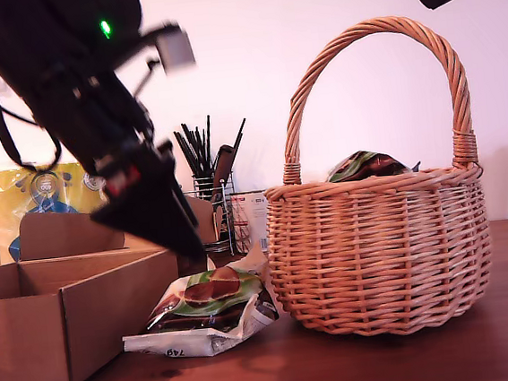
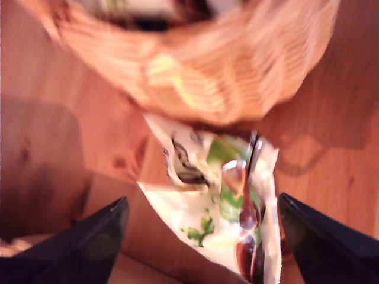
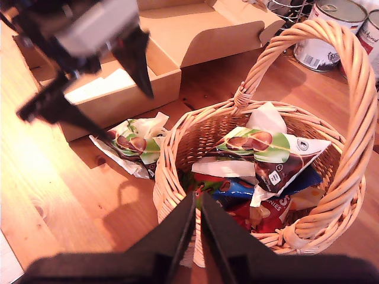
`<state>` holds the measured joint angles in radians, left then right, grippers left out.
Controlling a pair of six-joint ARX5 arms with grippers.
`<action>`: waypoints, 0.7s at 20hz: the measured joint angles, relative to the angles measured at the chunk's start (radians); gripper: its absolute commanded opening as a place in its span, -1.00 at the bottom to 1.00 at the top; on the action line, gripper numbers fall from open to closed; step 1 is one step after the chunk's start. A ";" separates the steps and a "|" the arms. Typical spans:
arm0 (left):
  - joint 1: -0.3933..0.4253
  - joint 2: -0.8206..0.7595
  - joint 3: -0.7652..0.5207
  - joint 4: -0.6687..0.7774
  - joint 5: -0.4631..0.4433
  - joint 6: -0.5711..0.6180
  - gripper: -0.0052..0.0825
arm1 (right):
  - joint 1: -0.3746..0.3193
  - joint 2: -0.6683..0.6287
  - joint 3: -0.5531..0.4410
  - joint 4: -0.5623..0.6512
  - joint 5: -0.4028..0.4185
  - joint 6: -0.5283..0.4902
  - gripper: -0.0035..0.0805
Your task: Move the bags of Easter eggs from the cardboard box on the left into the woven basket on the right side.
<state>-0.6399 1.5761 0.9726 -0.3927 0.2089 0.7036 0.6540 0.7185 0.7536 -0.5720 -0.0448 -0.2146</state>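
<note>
Wicker basket w/ egg bags

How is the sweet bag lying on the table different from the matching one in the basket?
The bag on the table lies low on the wood between the cardboard box and the woven basket, outside both; the bag in the basket rests on top of a pile of other bags. My first hand hangs open over the table bag; no hand is over the basket one. Both are white and green with brown egg pictures.

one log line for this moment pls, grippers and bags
first gripper: open above egg bag on table | second gripper: shut, empty, over basket | box: no bags visible
</note>
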 measured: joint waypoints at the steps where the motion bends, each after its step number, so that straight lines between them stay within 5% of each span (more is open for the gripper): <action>1: -0.005 0.023 0.002 -0.001 -0.005 0.000 0.82 | 0.000 0.000 0.000 0.000 0.000 0.000 -0.94; 14: -0.034 0.275 0.140 -0.064 -0.024 0.034 0.82 | 0.000 0.000 0.000 0.001 -0.002 0.000 -0.94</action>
<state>-0.6739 1.8515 1.1130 -0.4572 0.1844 0.7376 0.6540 0.7185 0.7536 -0.5713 -0.0467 -0.2146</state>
